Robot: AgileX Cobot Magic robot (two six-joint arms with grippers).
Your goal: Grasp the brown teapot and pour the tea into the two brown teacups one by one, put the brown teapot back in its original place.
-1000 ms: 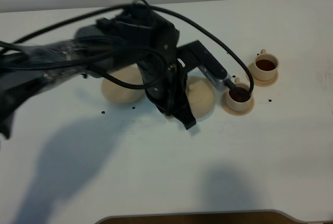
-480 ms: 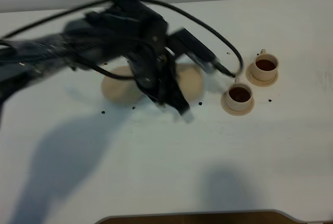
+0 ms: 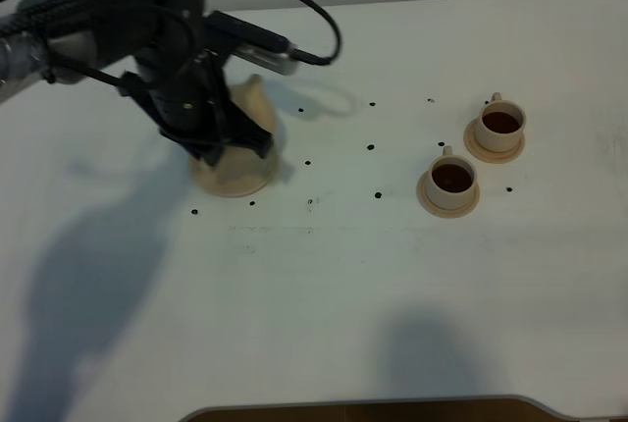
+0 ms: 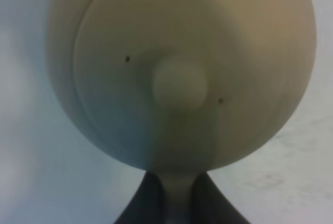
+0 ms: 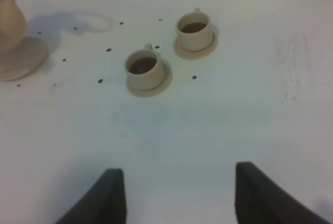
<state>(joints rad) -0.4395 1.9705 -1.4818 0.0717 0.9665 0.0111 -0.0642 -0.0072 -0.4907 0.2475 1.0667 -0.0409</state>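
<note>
The brown teapot (image 4: pixel 182 67) sits in the left hand (image 3: pixel 218 142), directly over the large round saucer (image 3: pixel 235 182) on the white table (image 3: pixel 324 285); whether it touches the saucer cannot be told. In the left wrist view its knobbed lid fills the frame, and the dark fingers (image 4: pixel 140 206) close on a narrow tan part of the pot at the frame's lower edge. No lettering or brand mark can be read on the pot — its clay is plain. To the right of the saucer, well apart from it, stand the two brown teacups: the nearer cup (image 3: pixel 452 179) and, beyond it, the farther cup (image 3: pixel 500 123), each on its own small saucer and each holding dark tea. Small dark specks (image 3: pixel 377 194) dot the table between saucer and cups. The right hand (image 5: pixel 177 198) hangs over bare table with its fingers spread wide, holding nothing.
</note>
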